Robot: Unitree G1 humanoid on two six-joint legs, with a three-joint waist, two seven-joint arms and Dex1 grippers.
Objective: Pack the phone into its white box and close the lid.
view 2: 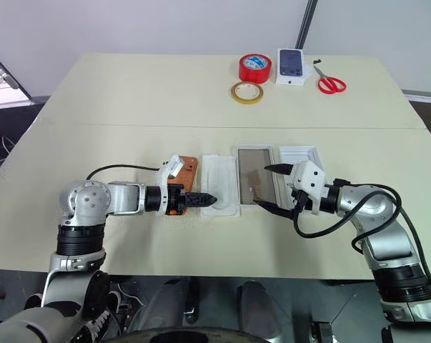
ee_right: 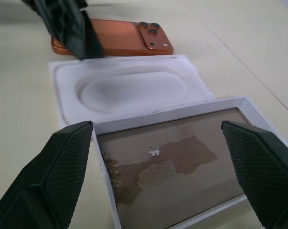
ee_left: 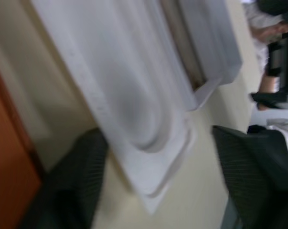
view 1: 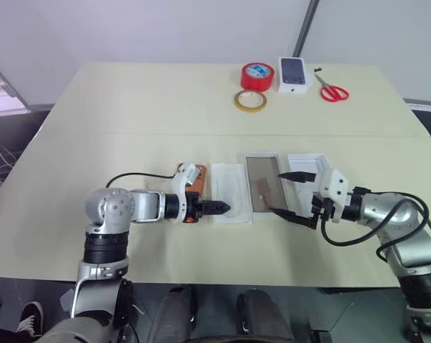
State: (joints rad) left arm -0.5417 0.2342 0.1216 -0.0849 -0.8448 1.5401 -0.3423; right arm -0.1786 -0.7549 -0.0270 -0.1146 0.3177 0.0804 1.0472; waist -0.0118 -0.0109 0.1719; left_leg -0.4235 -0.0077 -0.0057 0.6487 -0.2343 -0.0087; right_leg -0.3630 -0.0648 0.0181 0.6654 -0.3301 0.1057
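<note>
The orange phone (ee_right: 112,43) lies flat on the table, camera side up, partly under my left wrist. Beside it lies the white moulded insert (view 1: 229,191), out of the white box (view 1: 264,184), whose brown bottom is bare. The lid (view 1: 306,164) sits open side up on the box's other side. My left gripper (view 1: 222,208) points across the near end of the insert; the left wrist view shows its fingers (ee_left: 72,181) apart, with the insert's end between them. My right gripper (view 1: 292,195) is open and hovers at the box's right edge, with nothing between its fingers (ee_right: 53,176).
At the table's far edge stand a red tape roll (view 2: 254,68), a yellow tape ring (view 2: 246,92), a small white box printed with a phone picture (view 2: 291,66) and red-handled scissors (view 2: 329,83). A seam crosses the table (view 1: 129,107) behind the work area.
</note>
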